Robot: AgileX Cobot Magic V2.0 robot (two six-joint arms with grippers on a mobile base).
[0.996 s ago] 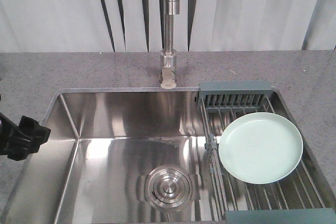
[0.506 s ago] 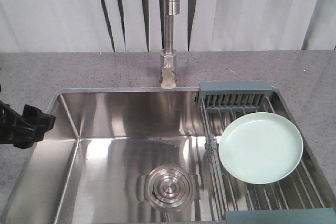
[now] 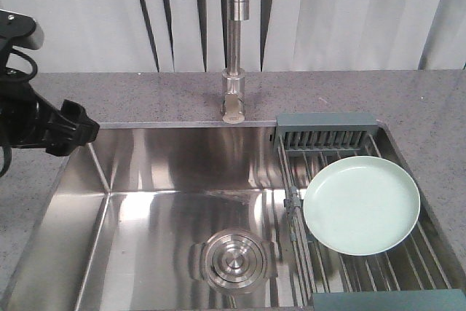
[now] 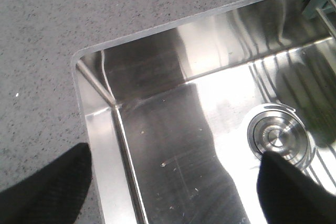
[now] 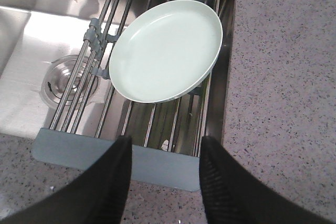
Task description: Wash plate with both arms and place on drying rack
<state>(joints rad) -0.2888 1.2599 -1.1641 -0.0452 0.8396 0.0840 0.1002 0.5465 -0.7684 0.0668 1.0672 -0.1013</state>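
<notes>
Sitting flat on the drying rack (image 3: 364, 267) over the right side of the sink (image 3: 145, 209) is your green plate (image 3: 362, 205). Your right tool (image 5: 164, 174) hangs above the rack's near end, fingers spread, holding nothing. Your left tool (image 4: 173, 184) is wide open above the sink's left corner, holding nothing.

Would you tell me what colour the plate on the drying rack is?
Plain pale mint green, no pattern; the plate shows best in the right wrist view.
</notes>
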